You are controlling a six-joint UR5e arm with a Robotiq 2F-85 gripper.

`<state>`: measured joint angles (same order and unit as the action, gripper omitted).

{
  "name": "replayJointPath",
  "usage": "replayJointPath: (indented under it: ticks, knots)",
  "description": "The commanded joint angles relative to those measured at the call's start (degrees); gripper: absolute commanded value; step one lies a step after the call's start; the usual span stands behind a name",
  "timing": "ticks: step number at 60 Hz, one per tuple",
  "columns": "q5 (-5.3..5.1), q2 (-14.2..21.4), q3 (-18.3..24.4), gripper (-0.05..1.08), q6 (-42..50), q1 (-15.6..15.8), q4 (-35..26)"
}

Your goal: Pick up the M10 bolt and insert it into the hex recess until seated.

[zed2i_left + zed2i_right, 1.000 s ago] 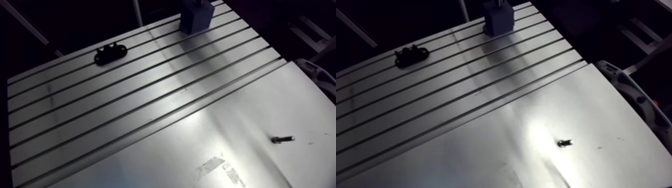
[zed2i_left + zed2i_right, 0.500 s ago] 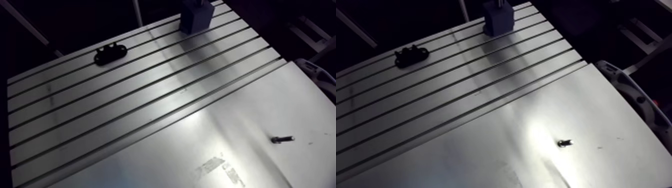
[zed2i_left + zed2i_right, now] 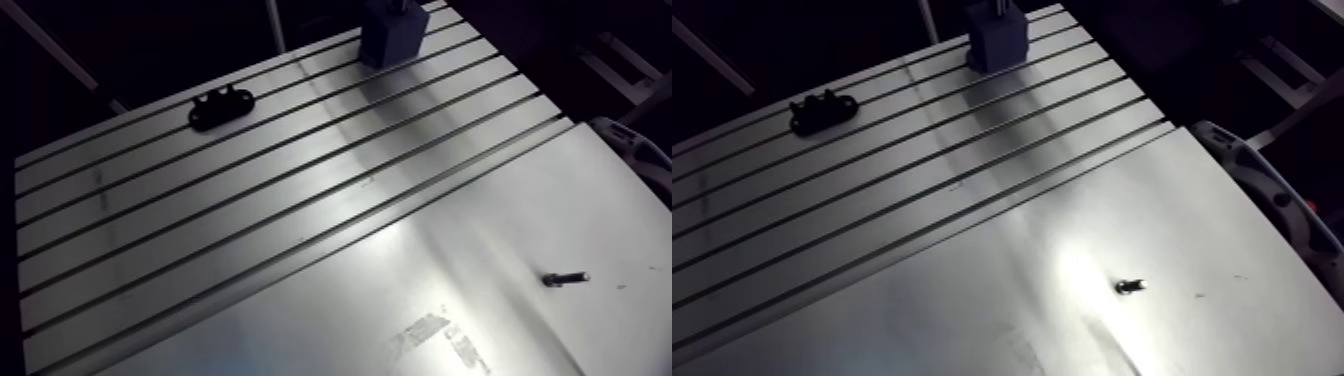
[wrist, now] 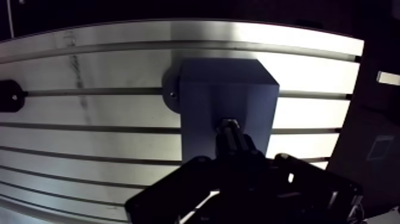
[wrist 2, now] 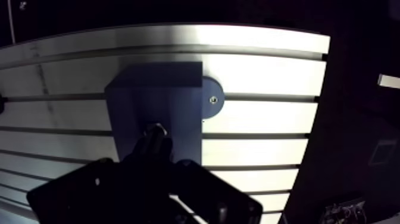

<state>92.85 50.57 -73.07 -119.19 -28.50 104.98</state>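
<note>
From the wrist view, my black two-finger gripper [image 4: 233,156] is pinched on a dark cylindrical metal bolt [image 4: 231,134]. The bolt's lighter end points at the top of the blue-grey rectangular block [image 4: 202,101], which sits at the far edge of the slotted aluminium table [image 3: 200,230]. So the task's thing is in the claw, right over the block. I can't make out the hex recess itself, because the bolt and fingers cover that spot, and I can't tell whether the end is touching the block or just above it.

My worries from here:
- **Hex out of line:** if the bolt's hex is turned off the recess flats, pushing down would jam it on the rim or skid it sideways.
- **Tilted grip:** a slight tilt would wedge the bolt partway in, and it could look seated when it isn't.
- **Letting go early:** the bolt could topple off the block and roll along a slot.

A black flat bracket [image 3: 221,106] lies far left. A small dark loose fastener [image 3: 566,278] rests on the smooth metal sheet [image 3: 480,230] near right. Both are well apart from the block.
</note>
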Motion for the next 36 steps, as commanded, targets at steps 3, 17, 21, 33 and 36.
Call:
replayJointPath:
  ticks: [3, 17, 21, 33, 36]
  knots:
    - [0.0, 0.0, -0.09, 1.08, -0.39, 0.02, 0.01]
    - [0.09, 0.0, -0.09, 1.08, -0.64, -0.07, 0.01]
    - [0.09, 0.0, -0.09, 1.08, -0.65, -0.07, 0.01]
    - [0.01, 0.0, -0.09, 1.08, -0.65, -0.07, 0.01]
    - [0.08, 0.0, -0.09, 1.08, -0.65, 0.01, 0.01]
